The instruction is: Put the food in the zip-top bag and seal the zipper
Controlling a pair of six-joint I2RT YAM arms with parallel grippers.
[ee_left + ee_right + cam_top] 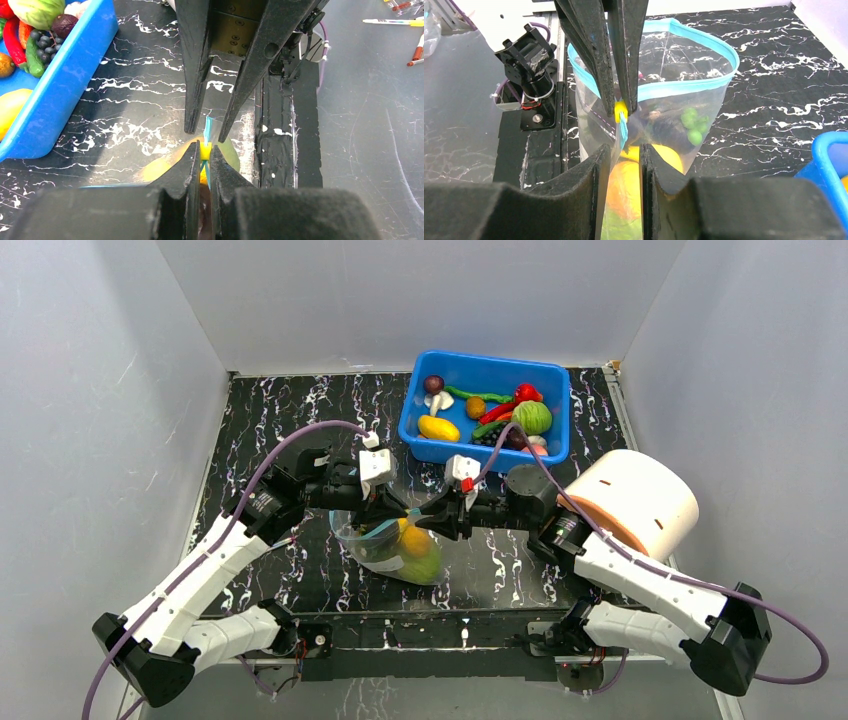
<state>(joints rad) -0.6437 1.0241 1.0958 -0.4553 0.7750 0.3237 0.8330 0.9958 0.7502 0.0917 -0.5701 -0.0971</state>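
The clear zip-top bag hangs between my two grippers over the black marbled table, with yellow, orange and green food inside. In the right wrist view its teal zipper gapes open in a loop above green peas and orange food. My left gripper is shut on the yellow slider tab at one end of the zipper. My right gripper faces it tip to tip, its jaws a narrow gap apart astride the teal strip.
A blue bin at the back holds more toy food: a yellow piece, a green cabbage, a red pepper and others. A white and orange cylinder lies at the right. Grey walls enclose the table.
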